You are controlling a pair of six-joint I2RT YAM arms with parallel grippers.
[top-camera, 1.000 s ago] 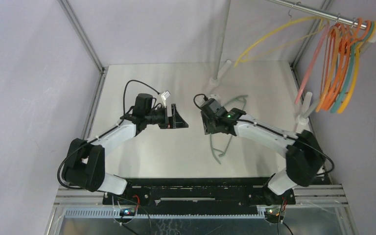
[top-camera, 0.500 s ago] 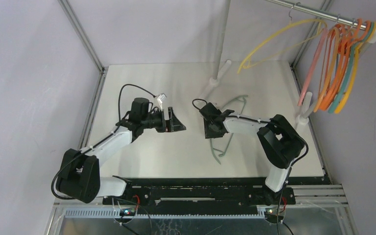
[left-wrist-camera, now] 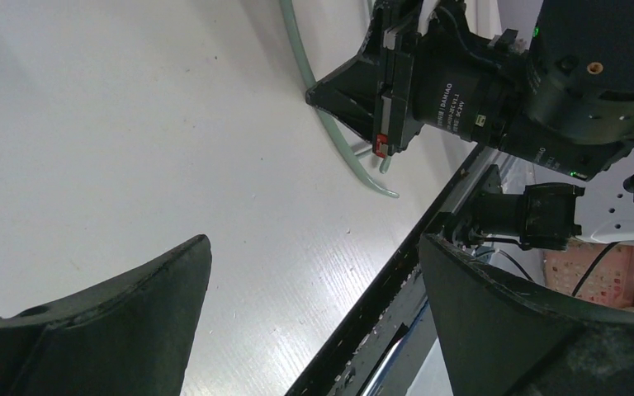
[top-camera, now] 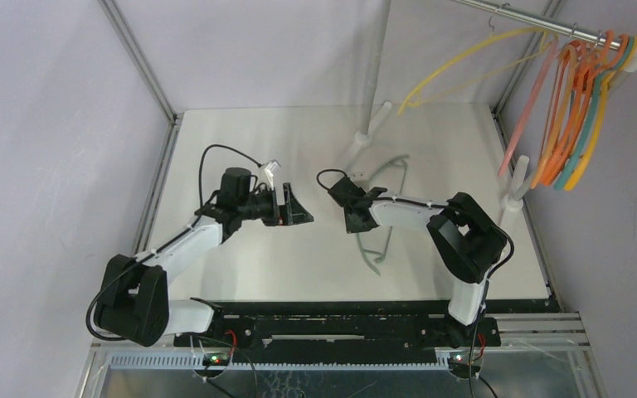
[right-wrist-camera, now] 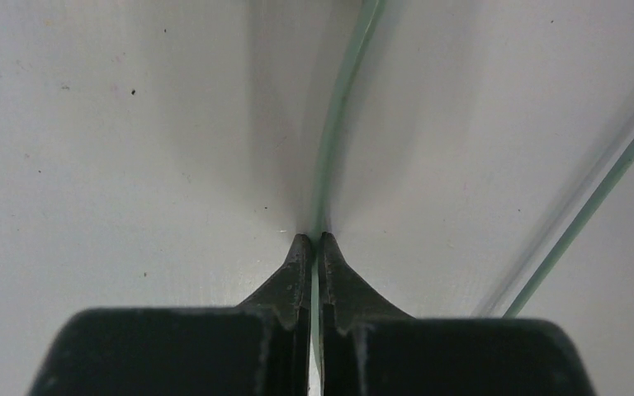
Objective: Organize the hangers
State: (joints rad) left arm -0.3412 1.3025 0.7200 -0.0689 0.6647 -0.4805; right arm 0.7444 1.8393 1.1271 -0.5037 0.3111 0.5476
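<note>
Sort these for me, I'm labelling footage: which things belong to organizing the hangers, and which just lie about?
Belongs: pale green hanger on the table, clamped in the right gripper; coloured hangers hung on the steel rail.
Lying about: white rack pole; black cable; left gripper, open, holding nothing.

Left arm point(top-camera: 184, 240) and right arm point(top-camera: 404, 214) share white links between bulky black joints. A thin black cable point(top-camera: 216, 152) loops off each wrist. Fingers point(right-wrist-camera: 295, 276) are matte black wedges; white lettering point(left-wrist-camera: 448, 97) and a red tab point(left-wrist-camera: 380, 142) mark the right wrist.
</note>
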